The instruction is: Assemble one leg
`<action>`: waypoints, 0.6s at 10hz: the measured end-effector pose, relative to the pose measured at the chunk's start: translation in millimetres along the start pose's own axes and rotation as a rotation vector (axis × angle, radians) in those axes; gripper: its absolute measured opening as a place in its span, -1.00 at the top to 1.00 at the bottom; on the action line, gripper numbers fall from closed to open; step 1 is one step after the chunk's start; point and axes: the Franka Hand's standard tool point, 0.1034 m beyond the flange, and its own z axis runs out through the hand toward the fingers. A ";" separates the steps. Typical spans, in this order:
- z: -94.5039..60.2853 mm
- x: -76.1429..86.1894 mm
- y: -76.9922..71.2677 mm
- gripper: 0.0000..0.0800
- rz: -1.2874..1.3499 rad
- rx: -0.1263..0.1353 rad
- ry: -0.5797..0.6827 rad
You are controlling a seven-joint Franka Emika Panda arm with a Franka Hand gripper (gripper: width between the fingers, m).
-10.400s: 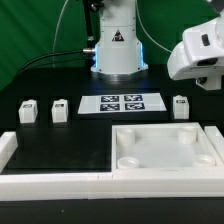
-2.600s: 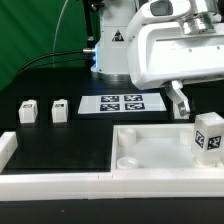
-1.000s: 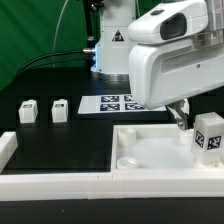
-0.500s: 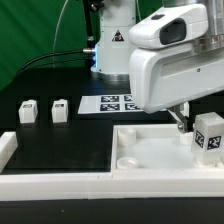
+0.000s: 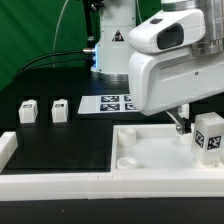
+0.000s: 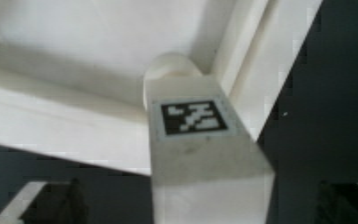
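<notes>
My gripper [image 5: 199, 126] is open around the leg [image 5: 208, 136], a small white square post with a black-and-white tag facing the camera. It stands at the exterior view's right, in the right side of the large white tray [image 5: 150, 133]. One dark finger [image 5: 180, 121] shows beside the leg. In the wrist view the leg [image 6: 204, 150] runs out from between my gripper's [image 6: 197, 205] jaws, its far end in the tray's inner corner [image 6: 87, 50].
Two more small white legs [image 5: 27, 110] [image 5: 59, 109] stand on the black table at the exterior view's left. The marker board [image 5: 112, 103] lies behind the tray. A white rail [image 5: 50, 180] runs along the front. The robot base [image 5: 115, 45] stands at the back.
A leg now stands in the tray's right side. Over the last second the wrist housing shifted slightly and the leg barely moved.
</notes>
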 end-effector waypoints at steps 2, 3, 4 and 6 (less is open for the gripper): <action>1.0 0.0 0.5 -0.62 0.000 0.000 0.001; 1.1 0.3 -0.4 -0.38 -0.002 0.000 0.002; 1.2 0.3 -0.8 -0.38 -0.005 0.000 0.001; 1.2 0.3 -0.6 0.27 -0.005 0.000 0.002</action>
